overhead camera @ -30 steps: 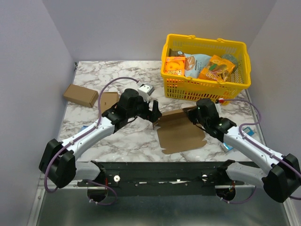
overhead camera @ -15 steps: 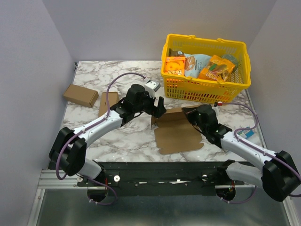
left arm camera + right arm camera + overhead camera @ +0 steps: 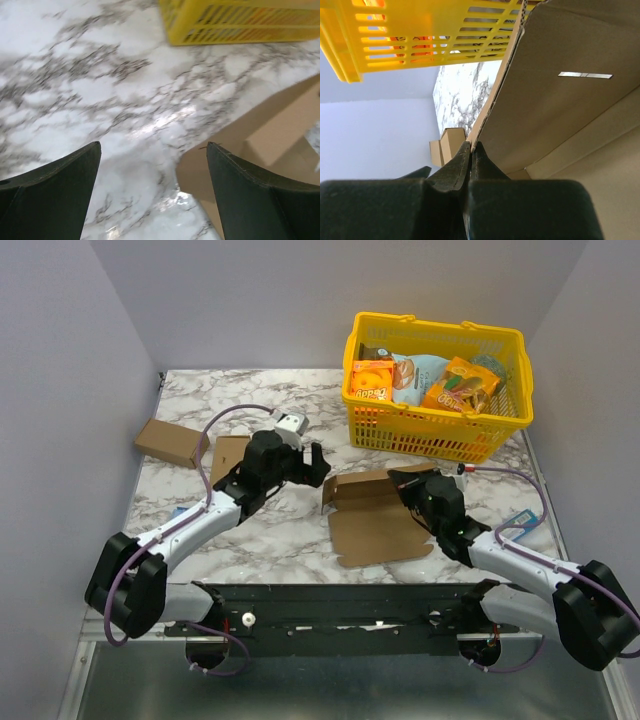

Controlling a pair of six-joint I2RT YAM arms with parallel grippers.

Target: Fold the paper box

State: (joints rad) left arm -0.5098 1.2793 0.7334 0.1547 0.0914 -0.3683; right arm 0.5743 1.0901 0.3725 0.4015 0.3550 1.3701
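The paper box (image 3: 380,525) is a flat brown cardboard blank in the middle of the table, its back panel raised. My right gripper (image 3: 418,492) is at its right back corner. In the right wrist view the fingers (image 3: 471,146) are pinched together on the edge of a raised cardboard panel (image 3: 560,100). My left gripper (image 3: 312,466) hovers just left of the box and touches nothing. Its jaws stand wide open (image 3: 153,145) over bare marble, with a corner of the box's flap (image 3: 260,130) by the right finger.
A yellow plastic basket (image 3: 436,430) of packaged food stands at the back right, close behind the box. Two smaller brown cardboard boxes (image 3: 172,442) (image 3: 232,455) lie at the left. A blue item (image 3: 522,522) lies by the right edge. Walls enclose the table.
My left gripper has drawn back to the left, away from the box's left end. The right gripper stays on the box's right back corner, and the back panel stands more upright.
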